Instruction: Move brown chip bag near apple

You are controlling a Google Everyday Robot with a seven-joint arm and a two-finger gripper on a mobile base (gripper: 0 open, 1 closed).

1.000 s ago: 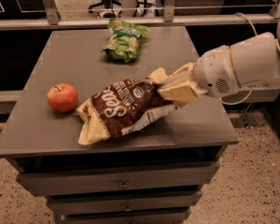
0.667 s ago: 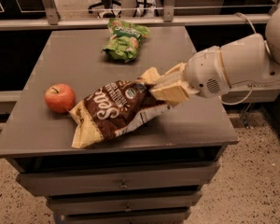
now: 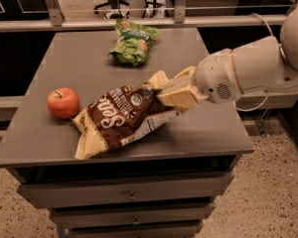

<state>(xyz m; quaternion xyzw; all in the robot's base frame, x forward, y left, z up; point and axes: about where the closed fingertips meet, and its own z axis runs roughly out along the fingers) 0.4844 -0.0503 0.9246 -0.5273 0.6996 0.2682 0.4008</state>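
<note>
The brown chip bag [image 3: 120, 119] lies tilted across the front middle of the grey table [image 3: 79, 58], its lower left cream end close to the front edge. My gripper [image 3: 165, 92] comes in from the right and is opening at the bag's upper right cream end. The red apple [image 3: 63, 102] sits at the left of the table, just left of the bag's near end, a small gap away.
A green chip bag [image 3: 131, 43] lies at the back middle of the table. Drawers [image 3: 131, 196] sit under the tabletop. A railing and chair legs stand behind the table. My white arm [image 3: 248, 73] reaches over the table's right side.
My gripper has moved left with the brown chip bag in it. The bag's near end now lies closer to the apple. The apple has moved slightly left; the green bag has not moved.
</note>
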